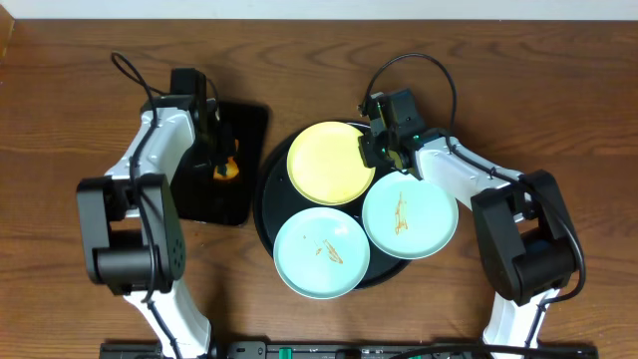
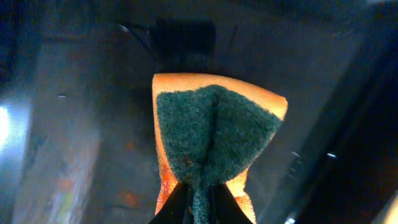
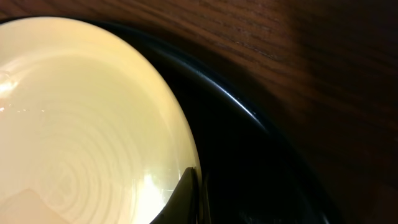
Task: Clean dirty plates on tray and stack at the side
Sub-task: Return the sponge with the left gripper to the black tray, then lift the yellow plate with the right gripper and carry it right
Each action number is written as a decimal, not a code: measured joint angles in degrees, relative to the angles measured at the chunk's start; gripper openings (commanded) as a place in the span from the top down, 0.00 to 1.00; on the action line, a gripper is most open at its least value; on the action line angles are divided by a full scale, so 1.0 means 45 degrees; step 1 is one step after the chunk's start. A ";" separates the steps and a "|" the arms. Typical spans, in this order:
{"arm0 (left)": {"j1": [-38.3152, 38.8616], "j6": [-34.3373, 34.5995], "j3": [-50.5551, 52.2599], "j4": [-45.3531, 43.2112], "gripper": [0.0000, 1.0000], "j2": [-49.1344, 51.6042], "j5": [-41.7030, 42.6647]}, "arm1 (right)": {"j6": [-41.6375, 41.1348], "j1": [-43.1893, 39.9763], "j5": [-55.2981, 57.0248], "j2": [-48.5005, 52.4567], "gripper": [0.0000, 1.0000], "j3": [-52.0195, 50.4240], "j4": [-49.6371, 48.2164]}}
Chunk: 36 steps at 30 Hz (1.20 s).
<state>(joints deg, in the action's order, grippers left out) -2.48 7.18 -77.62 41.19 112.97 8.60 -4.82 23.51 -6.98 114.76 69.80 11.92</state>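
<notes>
The round black tray holds three plates: a pale yellow plate at the back, a mint-blue plate at the front and a second mint-blue plate at the right, both blue ones with orange-brown smears. My right gripper is shut on the yellow plate's right rim, one finger on top of the plate. My left gripper is shut on an orange sponge with a green scouring face over the small rectangular black tray.
The rectangular black tray lies left of the round tray. Dark wood tabletop surrounds both trays and shows beyond the round tray's rim in the right wrist view.
</notes>
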 measured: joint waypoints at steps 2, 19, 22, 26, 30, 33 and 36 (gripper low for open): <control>-0.0024 0.0000 0.0010 -0.0117 0.92 0.0330 0.0000 | 0.0223 0.0058 0.0189 -0.0063 0.99 0.0005 0.0034; -0.0452 -0.0223 0.0005 -0.0253 0.92 0.0554 0.0301 | 0.3711 0.1307 0.5673 -0.3031 0.99 0.0146 0.0233; -0.0452 -0.0287 0.0005 -0.0257 0.75 0.0554 0.0301 | 0.4571 0.1768 0.6921 -0.3113 0.99 0.0146 -0.0146; -0.0476 -0.0228 0.0005 -0.0262 0.92 0.0559 0.0340 | 0.5809 0.2429 0.8451 -0.3113 0.99 0.0146 -0.0539; -0.0476 -0.0296 0.0005 -0.0272 0.61 0.0559 0.0330 | 0.6790 0.3070 0.9695 -0.3113 0.99 0.0146 -0.0918; -0.0510 -0.0189 0.0005 -0.0262 0.72 0.0588 0.0291 | 0.7300 0.3521 1.0380 -0.3113 0.99 0.0146 -0.1292; -0.0510 -0.0262 0.0005 -0.0282 0.72 0.0607 0.0340 | 0.7776 0.3886 1.0992 -0.3113 0.99 0.0146 -0.1768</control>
<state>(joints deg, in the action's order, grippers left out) -4.78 6.00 -77.60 39.92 115.70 10.13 30.17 40.99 42.48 100.75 70.46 3.97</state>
